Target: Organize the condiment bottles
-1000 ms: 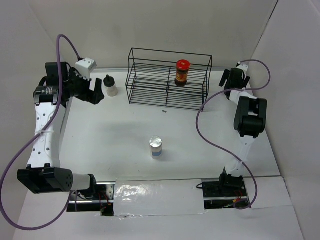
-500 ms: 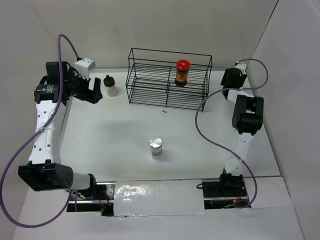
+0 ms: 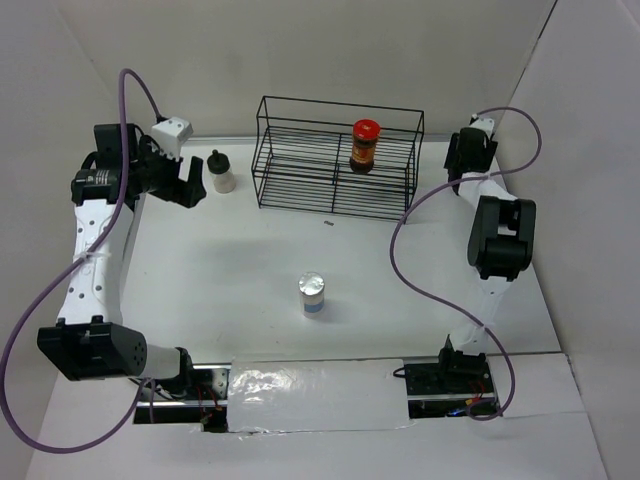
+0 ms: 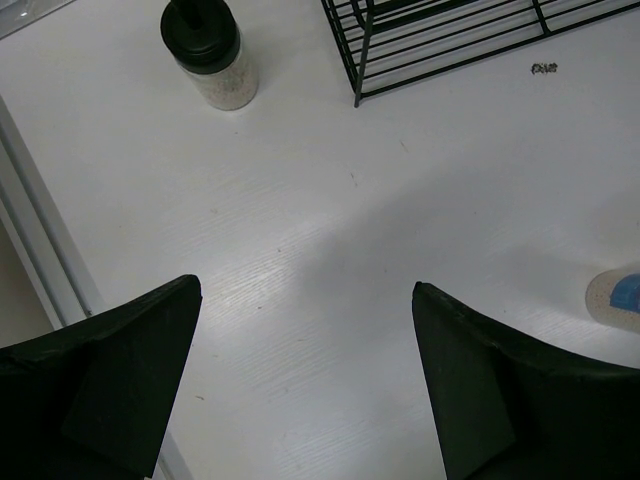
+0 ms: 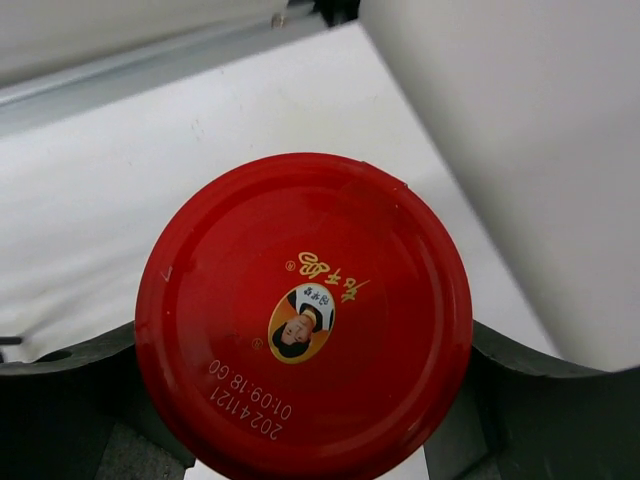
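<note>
The left pincer hangs above the tabletop near its far-left corner, jaws spread wide with nothing between them. Just beside it stands the whitish black-capped bottle, upright, with no legible label. Nearer the front, about mid-tabletop, the white bottle stands alone; its blue label is too small to read. At the back sits the black wire rack, holding a red-lidded jar upright in its right half, its yellow label unreadable from above. At the far-right corner, the right pincer is closed around a second red-lidded jar, fingers hugging both sides under the lid. That lid shows a small portrait, gold Chinese characters, and a stamped code beginning "2024" with "01:09:18 60" alongside.
</note>
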`<state>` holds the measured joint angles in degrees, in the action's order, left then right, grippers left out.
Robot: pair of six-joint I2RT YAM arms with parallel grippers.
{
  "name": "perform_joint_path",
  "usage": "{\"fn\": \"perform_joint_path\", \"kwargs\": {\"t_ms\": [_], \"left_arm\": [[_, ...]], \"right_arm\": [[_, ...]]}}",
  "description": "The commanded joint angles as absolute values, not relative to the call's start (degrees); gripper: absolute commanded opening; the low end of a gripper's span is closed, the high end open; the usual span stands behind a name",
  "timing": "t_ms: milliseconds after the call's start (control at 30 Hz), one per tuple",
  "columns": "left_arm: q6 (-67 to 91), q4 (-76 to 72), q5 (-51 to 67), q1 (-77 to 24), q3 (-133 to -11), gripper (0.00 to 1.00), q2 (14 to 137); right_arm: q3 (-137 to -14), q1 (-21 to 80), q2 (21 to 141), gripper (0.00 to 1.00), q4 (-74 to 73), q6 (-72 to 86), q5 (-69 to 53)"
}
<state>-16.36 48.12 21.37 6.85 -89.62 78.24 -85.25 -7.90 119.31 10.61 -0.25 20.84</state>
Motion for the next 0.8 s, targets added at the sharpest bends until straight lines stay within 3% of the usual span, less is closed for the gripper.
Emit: {"fn": "perform_joint_path", "kwargs": {"t_ms": [0, 100, 267, 500, 767], "left_arm": [[-16.26, 44.83, 23.38, 7.12, -88.6, 0.99, 77.87], [-15.47, 43.42, 23.73, 7.29, -87.37, 0.99, 77.61], [-12.84, 41.84, 24.61, 7.47, -87.1, 0.99, 78.57], [-10.02, 40.34, 25.66, 7.38, -86.66, 0.99, 79.98], [-10.28, 39.38, 25.93, 7.47, -85.78, 0.99, 79.63]], "right_arm": [[-93.76, -3.88, 106.01, 0.13, 12.41, -5.78, 28.7], [-97.55, -0.27, 102.85, 0.12, 8.54, -8.96, 34.09], [-99.05, 5.0, 95.55, 0.12, 4.75, -9.92, 24.54], [-99.84, 12.56, 90.35, 0.1, -0.87, -12.92, 22.77], [-89.22, 15.03, 87.19, 0.06, -0.62, -9.23, 9.41]]}}
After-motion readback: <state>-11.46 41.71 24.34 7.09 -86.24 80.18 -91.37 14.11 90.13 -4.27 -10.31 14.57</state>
